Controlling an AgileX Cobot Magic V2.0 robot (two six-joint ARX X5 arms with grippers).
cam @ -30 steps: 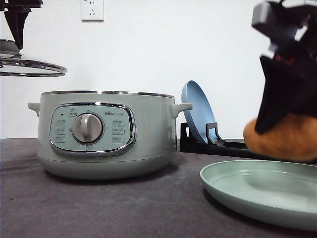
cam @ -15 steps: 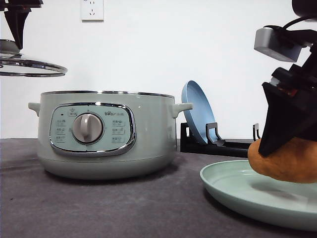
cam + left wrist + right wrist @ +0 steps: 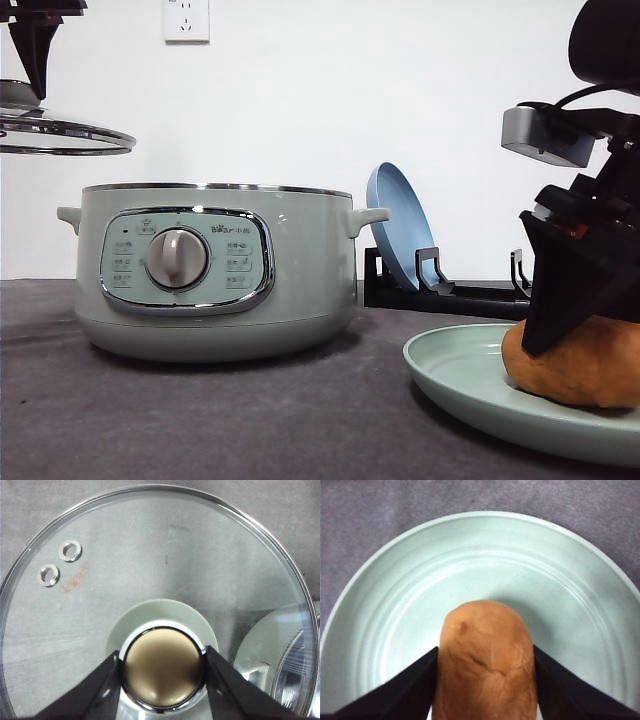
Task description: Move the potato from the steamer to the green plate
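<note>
**Potato reaches the plate**

The right end effector [image 3: 485,680] had come down, still clamped on the orange-brown oval potato [image 3: 580,362]. A second before, the potato hung above the wide pale green plate [image 3: 455,375]; now it sat on it, at the right of the tabletop [image 3: 200,420]. Only letting go seemed left. The left end effector [image 3: 162,667] stayed clamped on the glass lid's knob [image 3: 162,665], off to the left of the big sage-green steamer pot [image 3: 215,270].

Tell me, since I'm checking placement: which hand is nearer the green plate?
Right. The right hand grips the potato on the green plate; the left hand holds the lid beyond the steamer.
</note>
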